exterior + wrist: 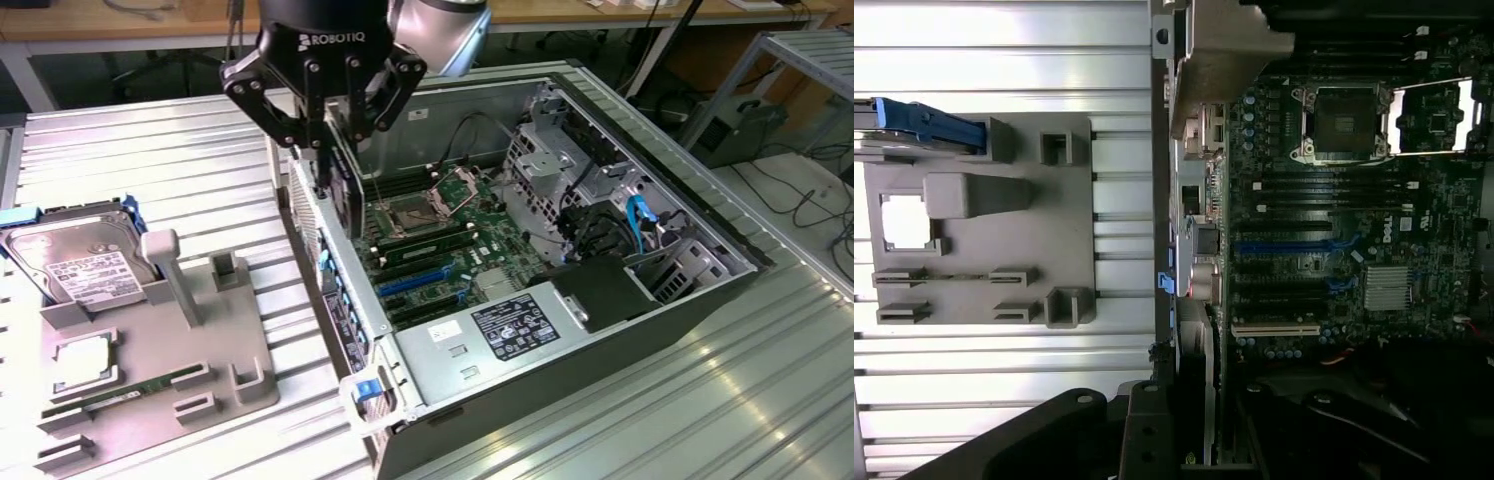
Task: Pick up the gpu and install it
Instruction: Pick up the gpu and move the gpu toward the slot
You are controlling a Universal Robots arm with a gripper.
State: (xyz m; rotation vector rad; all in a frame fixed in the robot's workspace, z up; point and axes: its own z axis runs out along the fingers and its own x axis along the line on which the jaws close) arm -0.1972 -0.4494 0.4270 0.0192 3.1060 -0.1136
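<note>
The gpu [344,200] hangs edge-on as a thin dark card under my black gripper [336,150], whose fingers are shut on its upper edge. It hovers over the open computer case [694,290], just inside the case's wall on the exterior view's left, above the motherboard [447,235] near the CPU socket. The blue expansion slots [414,282] lie lower on the board, toward the case's near end. In the wrist view the gpu [1209,385] shows as a narrow silver and dark strip between the dark fingers of my gripper [1194,445], in line with the case's rear wall.
A grey parts fixture [200,380] sits on the ribbed metal table at the exterior view's left. It holds a silver hard drive [80,265], a processor chip [87,355] and a slim green memory stick [127,395]. Drive cages and cables [627,220] fill the case's far side.
</note>
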